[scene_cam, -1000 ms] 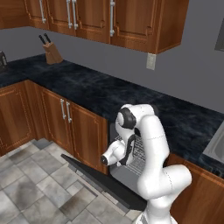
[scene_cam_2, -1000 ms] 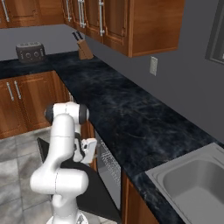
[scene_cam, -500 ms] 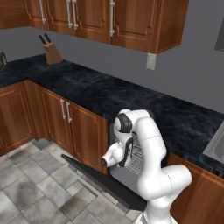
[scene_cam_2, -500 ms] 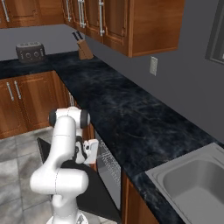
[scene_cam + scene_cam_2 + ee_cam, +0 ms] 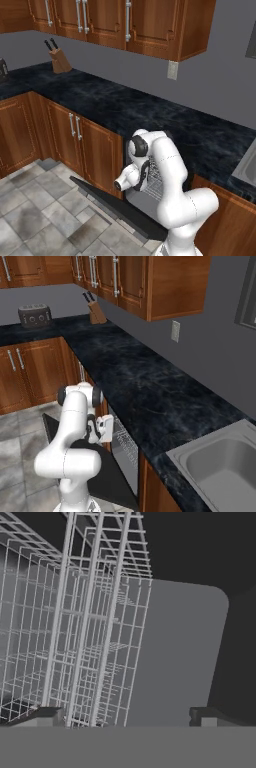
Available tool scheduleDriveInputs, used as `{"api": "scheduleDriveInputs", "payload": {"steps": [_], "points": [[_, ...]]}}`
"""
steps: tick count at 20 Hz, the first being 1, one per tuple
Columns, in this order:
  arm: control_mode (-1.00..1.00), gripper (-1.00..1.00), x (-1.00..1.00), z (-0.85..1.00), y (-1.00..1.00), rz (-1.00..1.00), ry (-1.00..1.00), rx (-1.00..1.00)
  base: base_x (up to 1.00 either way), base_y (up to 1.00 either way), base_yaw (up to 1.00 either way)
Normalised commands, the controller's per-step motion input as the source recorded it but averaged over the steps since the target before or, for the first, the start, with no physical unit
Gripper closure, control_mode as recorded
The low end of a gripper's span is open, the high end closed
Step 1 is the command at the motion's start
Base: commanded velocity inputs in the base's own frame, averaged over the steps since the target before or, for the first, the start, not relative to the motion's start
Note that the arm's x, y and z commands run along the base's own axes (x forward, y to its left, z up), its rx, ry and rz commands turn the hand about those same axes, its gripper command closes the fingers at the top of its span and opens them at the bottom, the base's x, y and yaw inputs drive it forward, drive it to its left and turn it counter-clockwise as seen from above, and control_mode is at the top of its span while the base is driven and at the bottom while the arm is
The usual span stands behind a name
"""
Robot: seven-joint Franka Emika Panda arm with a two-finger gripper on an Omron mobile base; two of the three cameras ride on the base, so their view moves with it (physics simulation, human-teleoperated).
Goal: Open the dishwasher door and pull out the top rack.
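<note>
Dishwasher door (image 5: 115,207), a flat dark grey rectangular panel, lies swung down and open, stretching out over the grey tiled floor (image 5: 35,220) from the foot of the opening under the black marbled stone counter (image 5: 115,107). Inside that opening sits the top rack (image 5: 85,637), a shallow basket of thin silver-grey wire grid, just behind the counter's front edge; in the left base view it shows as wire grid (image 5: 154,176) beside the arm. The white arm's two-finger gripper (image 5: 127,714) is at the mouth of the opening, its dark fingertips (image 5: 50,716) spread wide apart. One fingertip stands beside the rack's front wires; whether it touches them I cannot tell. Brown wooden cabinet doors (image 5: 82,145) flank the opening.
</note>
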Motion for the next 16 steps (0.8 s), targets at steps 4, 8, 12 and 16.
{"api": "scheduleDriveInputs", "payload": {"steps": [4,8,12,16], "points": [[-1.00,-1.00,0.16,-0.01,-0.08,0.00,0.00,-0.01,0.00,0.00,0.00],[-1.00,-1.00,0.21,-0.11,-0.11,0.00,0.00,0.00,0.00,0.00,0.00],[-1.00,-1.00,0.24,-0.14,-0.13,0.00,0.00,0.00,0.00,0.00,0.00],[-1.00,-1.00,0.29,-0.22,-0.14,0.00,0.00,0.00,0.00,0.00,0.00]]}}
